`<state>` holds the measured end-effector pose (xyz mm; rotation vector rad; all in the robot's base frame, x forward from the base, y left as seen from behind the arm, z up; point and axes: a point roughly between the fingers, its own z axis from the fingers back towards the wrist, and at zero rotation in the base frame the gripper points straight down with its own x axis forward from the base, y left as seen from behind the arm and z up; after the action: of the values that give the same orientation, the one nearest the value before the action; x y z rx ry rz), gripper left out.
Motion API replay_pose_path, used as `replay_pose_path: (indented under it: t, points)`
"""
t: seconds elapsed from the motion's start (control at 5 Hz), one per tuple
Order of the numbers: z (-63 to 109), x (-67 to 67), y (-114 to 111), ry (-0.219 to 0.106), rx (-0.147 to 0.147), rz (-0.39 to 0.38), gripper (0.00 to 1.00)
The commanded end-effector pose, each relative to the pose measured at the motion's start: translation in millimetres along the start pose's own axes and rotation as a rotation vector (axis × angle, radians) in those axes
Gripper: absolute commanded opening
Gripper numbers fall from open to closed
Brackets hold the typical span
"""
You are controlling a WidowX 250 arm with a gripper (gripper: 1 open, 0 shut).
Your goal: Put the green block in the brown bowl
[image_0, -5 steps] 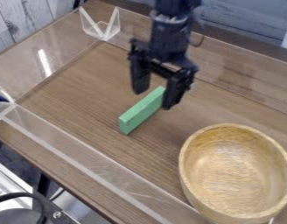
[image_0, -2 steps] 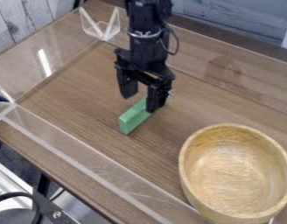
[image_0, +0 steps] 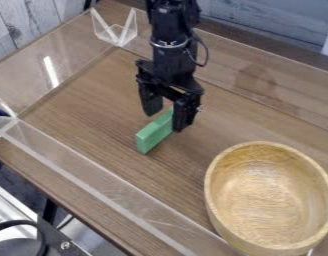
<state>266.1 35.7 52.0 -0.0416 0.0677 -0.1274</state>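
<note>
Green and matte, the flat rectangular block (image_0: 155, 133) lies on the brown wooden tabletop (image_0: 76, 99), to the left of the round light-tan wooden bowl (image_0: 268, 196) in the view and well apart from it. Over its far end stands the black two-fingered gripper (image_0: 168, 105), fingers spread wide with nothing gripped, presumably so that one can pass down each side of the narrow bar (whether either touches it, I can't tell). Probably the next move is to settle lower and close across its width; an off-centre closing could twist it.
</note>
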Motion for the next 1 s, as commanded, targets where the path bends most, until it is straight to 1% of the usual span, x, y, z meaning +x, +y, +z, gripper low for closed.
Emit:
replay_pose_path:
  t: [0.0,0.4,0.8]
  points:
    - [10.4,10.2,-0.5,-0.049,0.005,-0.014,1.0]
    - [15.8,10.2,-2.1,-0.066,-0.006,-0.025,1.0]
    - [27.5,7.3,-2.4,-0.094,-0.007,-0.027,1.0]
